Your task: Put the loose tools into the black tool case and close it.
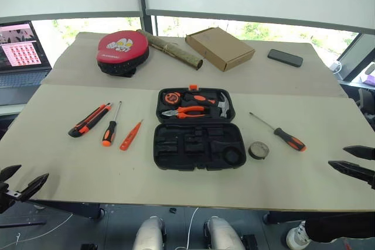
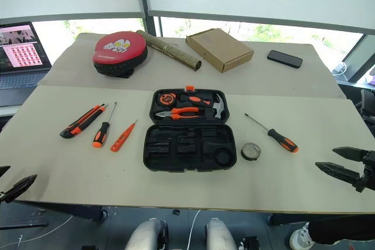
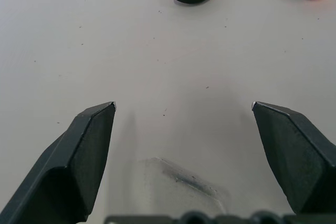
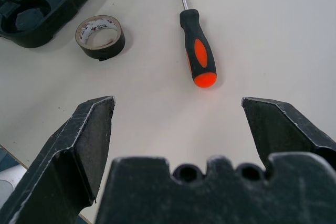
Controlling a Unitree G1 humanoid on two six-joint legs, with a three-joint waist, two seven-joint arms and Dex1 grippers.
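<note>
Both hands, left (image 1: pixel 22 184) and right (image 2: pixel 345 165), hung wide and empty. The long screwdriver (image 4: pixel 196 51) looked light and stiff, its grippy handle the likeliest hold. The tape (image 4: pixel 100 36) looked light too.

No text, brand, number or sign can be read with certainty. The round red-topped pad (image 1: pixel 122 50) carries a white cartoon-like emblem and a line of small lettering under it, too small to make out. The laptop screen (image 1: pixel 20 48) shows a grid of tiny pink thumbnails with nothing legible. The tape roll (image 4: pixel 100 36) has faint dark marks on its pale inner core, unreadable.
</note>
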